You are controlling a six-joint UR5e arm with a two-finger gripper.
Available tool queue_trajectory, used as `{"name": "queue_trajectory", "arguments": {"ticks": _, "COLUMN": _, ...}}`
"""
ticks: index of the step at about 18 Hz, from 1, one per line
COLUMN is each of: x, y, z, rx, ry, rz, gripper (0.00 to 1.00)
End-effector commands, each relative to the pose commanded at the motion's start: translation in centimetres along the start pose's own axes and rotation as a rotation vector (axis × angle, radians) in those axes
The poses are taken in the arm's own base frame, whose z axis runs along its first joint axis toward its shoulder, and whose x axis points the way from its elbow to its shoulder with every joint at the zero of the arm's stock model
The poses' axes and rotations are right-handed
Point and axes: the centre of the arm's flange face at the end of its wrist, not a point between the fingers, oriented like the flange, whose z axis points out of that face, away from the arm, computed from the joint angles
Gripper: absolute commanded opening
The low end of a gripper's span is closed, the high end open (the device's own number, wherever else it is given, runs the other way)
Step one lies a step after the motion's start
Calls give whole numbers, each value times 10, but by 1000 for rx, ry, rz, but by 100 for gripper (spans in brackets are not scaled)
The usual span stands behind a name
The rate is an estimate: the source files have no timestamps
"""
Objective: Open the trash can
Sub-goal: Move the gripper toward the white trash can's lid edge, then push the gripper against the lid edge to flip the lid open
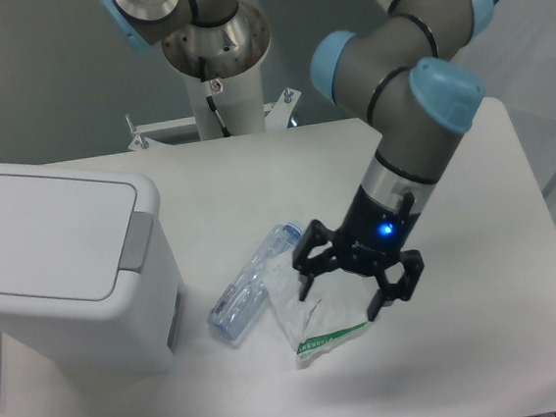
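Note:
The trash can (62,269) is a large white boxy bin at the left of the table, its flat lid shut and a grey push tab (135,240) on the lid's right edge. My gripper (341,301) hangs open over the white bag near the table's middle, well to the right of the bin, with nothing between its fingers.
A clear plastic bottle (254,282) lies on its side just right of the bin. A white plastic bag (317,308) lies beside it, partly under my gripper. The robot's base column (215,62) stands at the table's back edge.

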Motion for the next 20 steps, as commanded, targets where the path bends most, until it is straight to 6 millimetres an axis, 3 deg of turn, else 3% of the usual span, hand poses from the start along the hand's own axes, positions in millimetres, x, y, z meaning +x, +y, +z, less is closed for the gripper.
{"name": "queue_trajectory", "arguments": {"ticks": 3, "x": 36, "y": -7, "z": 4, "rx": 8, "ry": 34, "rz": 14, "gripper": 100}}
{"name": "queue_trajectory", "arguments": {"ticks": 8, "x": 94, "y": -3, "z": 3, "rx": 2, "ry": 56, "rz": 61, "gripper": 100}}
{"name": "queue_trajectory", "arguments": {"ticks": 13, "x": 106, "y": 17, "z": 7, "rx": 2, "ry": 59, "rz": 66, "gripper": 100}}
{"name": "queue_trajectory", "arguments": {"ticks": 17, "x": 117, "y": 26, "z": 28, "rx": -25, "ry": 88, "rz": 81, "gripper": 100}}
{"name": "queue_trajectory", "arguments": {"ticks": 20, "x": 117, "y": 32, "z": 32, "rx": -25, "ry": 89, "rz": 86, "gripper": 100}}
